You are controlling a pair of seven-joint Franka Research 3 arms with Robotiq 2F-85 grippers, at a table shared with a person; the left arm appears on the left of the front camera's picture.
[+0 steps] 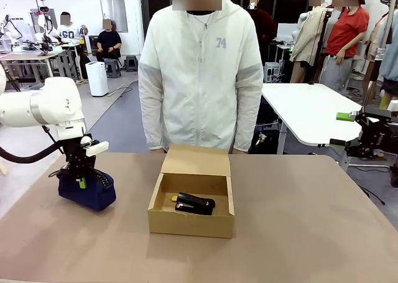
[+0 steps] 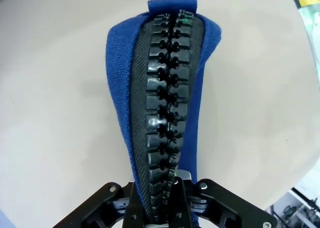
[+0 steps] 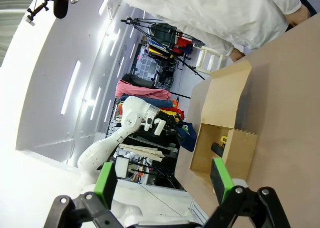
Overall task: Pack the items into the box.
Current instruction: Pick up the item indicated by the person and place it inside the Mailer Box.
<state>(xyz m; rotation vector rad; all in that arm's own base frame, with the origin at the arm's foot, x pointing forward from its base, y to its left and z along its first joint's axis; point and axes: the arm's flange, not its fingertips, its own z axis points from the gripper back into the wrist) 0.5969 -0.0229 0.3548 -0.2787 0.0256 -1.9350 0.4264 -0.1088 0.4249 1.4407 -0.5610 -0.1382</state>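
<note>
The left gripper (image 1: pixel 81 182) is clamping its jaws tight on the zipper of the navy blue pouch (image 1: pixel 87 194), which is sitting on the table (image 1: pixel 298 233) left of the cardboard box (image 1: pixel 189 224). The black stapler (image 1: pixel 194 203) and the yellow utility knife (image 1: pixel 175 199) are lying inside the box. The right gripper (image 1: pixel 342 129) is hovering with its jaws spread wide, empty.

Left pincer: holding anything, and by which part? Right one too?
The left pincer is shut on the blue pouch, pinching its top along the zipper. The right pincer is open and holds nothing.
</note>
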